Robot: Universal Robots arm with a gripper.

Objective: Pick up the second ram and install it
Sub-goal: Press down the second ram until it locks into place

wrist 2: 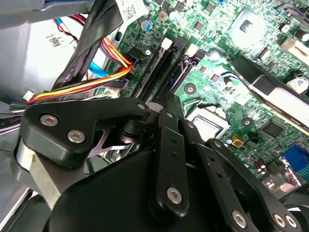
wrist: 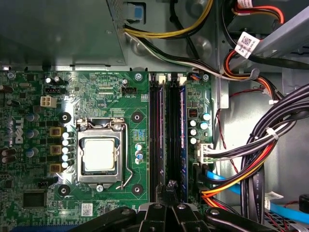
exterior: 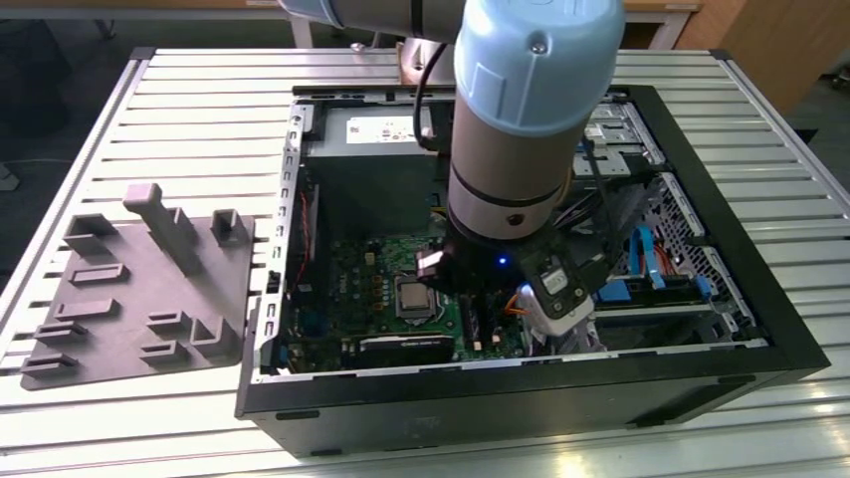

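i have the end effector (wrist: 166, 193) low inside the open computer case (exterior: 743, 368), right over the motherboard (wrist: 106, 94). the second ram (wrist: 182, 140), a thin dark stick with a bluish edge, sits upright in its black socket (wrist: 153, 140) directly ahead, long axis running away from the tips. the fingers look nearly closed, gripping nothing i can make out.

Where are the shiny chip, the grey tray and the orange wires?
Chip (wrist: 99, 154), first wrist view: middle of its silver lid.
Tray (exterior: 119, 299), exterior view: flat bare part.
Orange wires (wrist 2: 82, 87), second wrist view: middle of the bundle.
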